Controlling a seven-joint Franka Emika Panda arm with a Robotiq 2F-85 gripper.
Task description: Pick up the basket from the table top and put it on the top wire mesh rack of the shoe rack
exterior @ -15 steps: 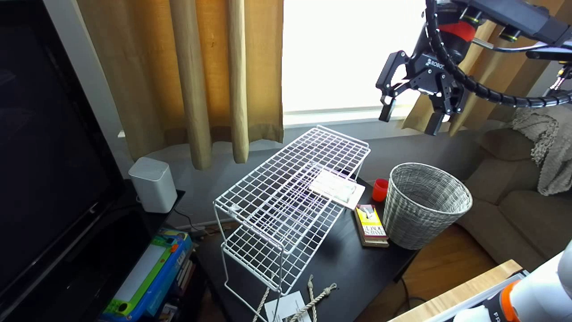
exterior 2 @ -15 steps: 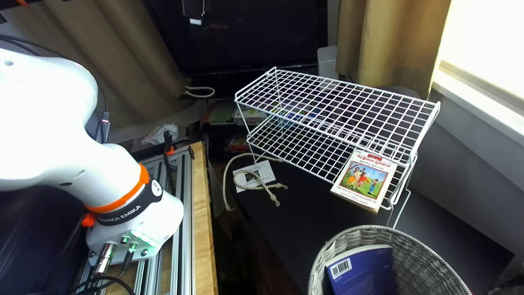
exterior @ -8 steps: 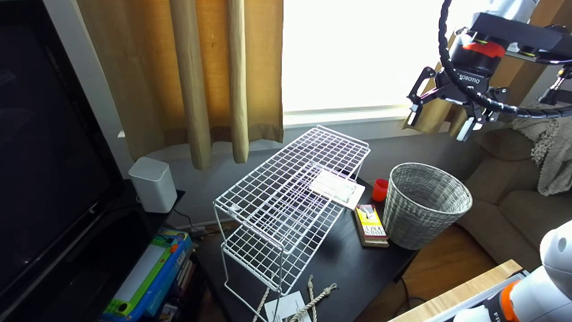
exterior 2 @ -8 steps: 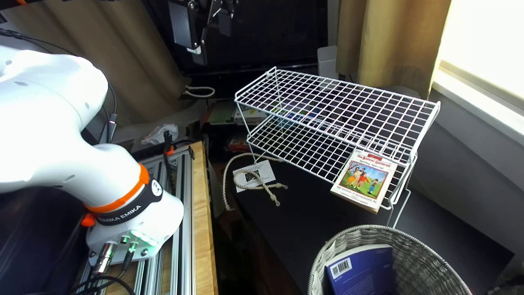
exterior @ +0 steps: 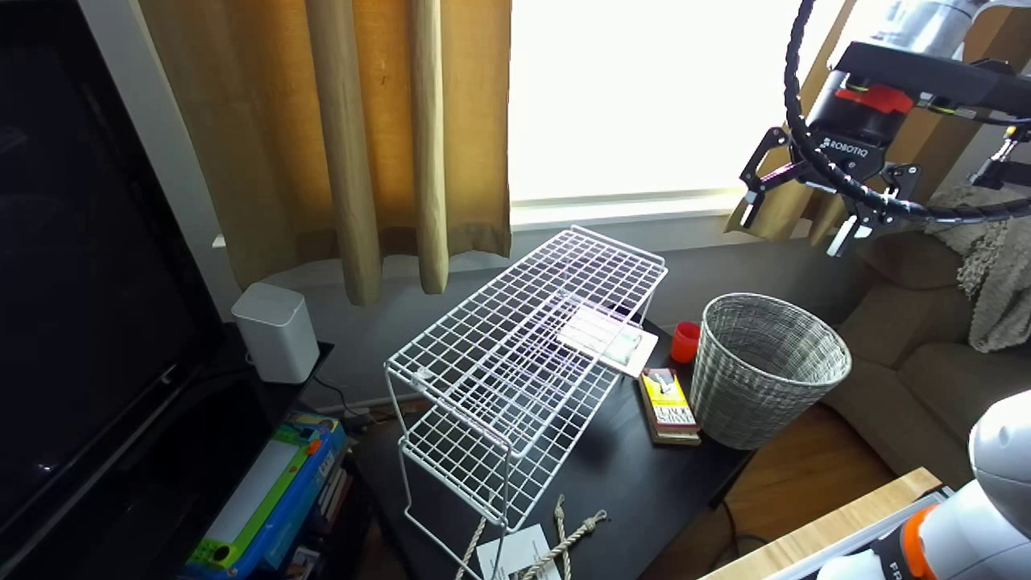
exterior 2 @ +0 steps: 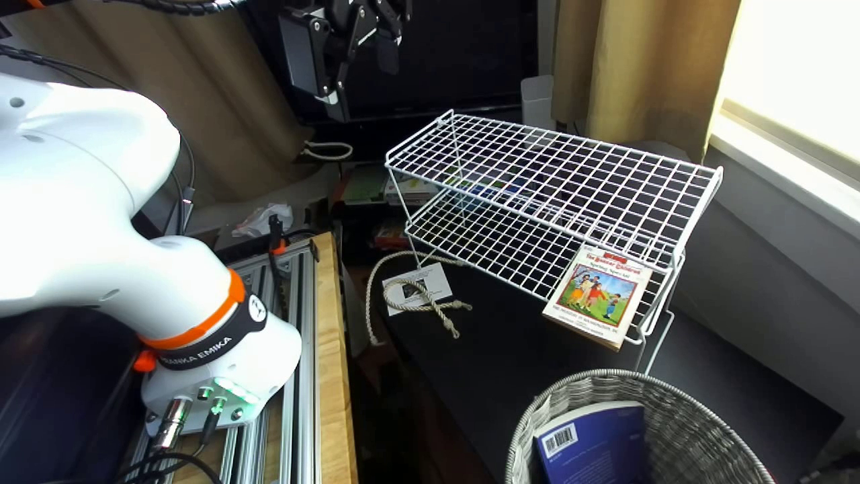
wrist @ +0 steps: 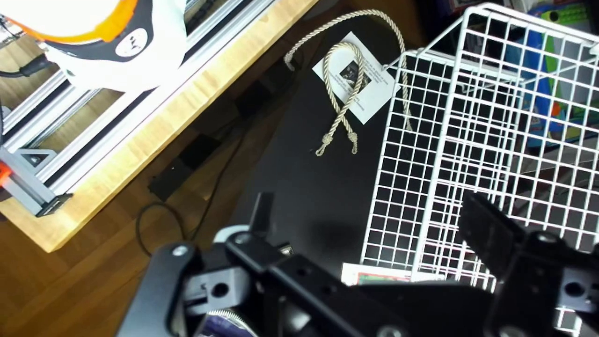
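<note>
Jaws spread, the gripper (exterior: 796, 224) hangs lower in both exterior views than a second earlier, as the grey basket (exterior: 749, 396) stands unmoved on the black table top (exterior: 628, 479) near the white shoe rack (exterior: 447, 407), tan curtains (exterior: 354, 145) and a bright window (exterior: 644, 97) beyond.

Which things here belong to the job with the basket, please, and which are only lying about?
For the job:
open gripper
basket
table
rack and its top shelf

Only lying about:
red cup
books beside the basket
storybook on the lower shelf
blue book inside the basket
rope
paper
</note>
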